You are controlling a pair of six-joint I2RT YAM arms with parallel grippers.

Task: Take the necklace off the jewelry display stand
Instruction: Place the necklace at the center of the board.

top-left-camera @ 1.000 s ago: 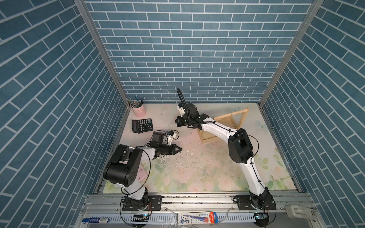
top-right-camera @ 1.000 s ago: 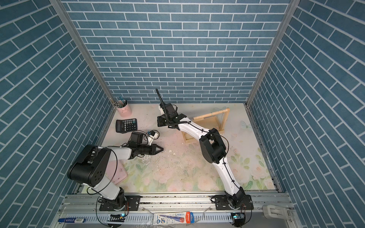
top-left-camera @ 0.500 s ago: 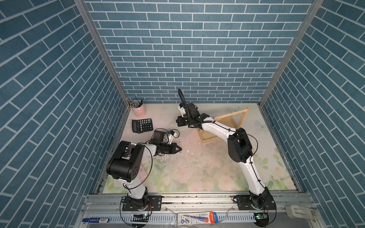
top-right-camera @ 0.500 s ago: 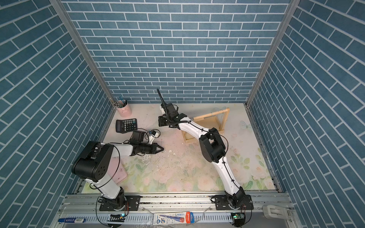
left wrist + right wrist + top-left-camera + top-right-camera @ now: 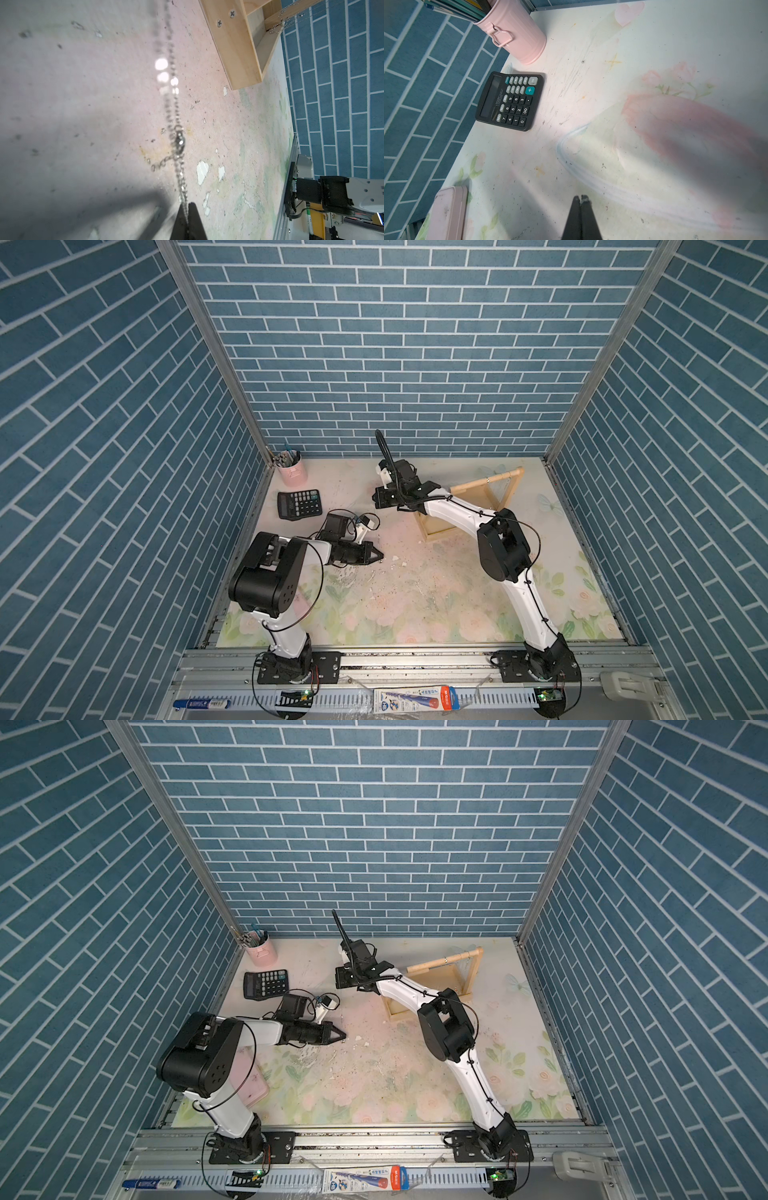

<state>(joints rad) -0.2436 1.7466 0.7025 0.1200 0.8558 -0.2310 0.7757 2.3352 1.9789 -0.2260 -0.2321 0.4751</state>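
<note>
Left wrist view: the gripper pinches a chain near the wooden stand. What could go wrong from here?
The left gripper holds the necklace only at its very tips; the thin chain could slip out. The chain's far end runs out of view, so pulling might snag it. Nearby, thin chains on the jewelry display stand could tangle.
</note>
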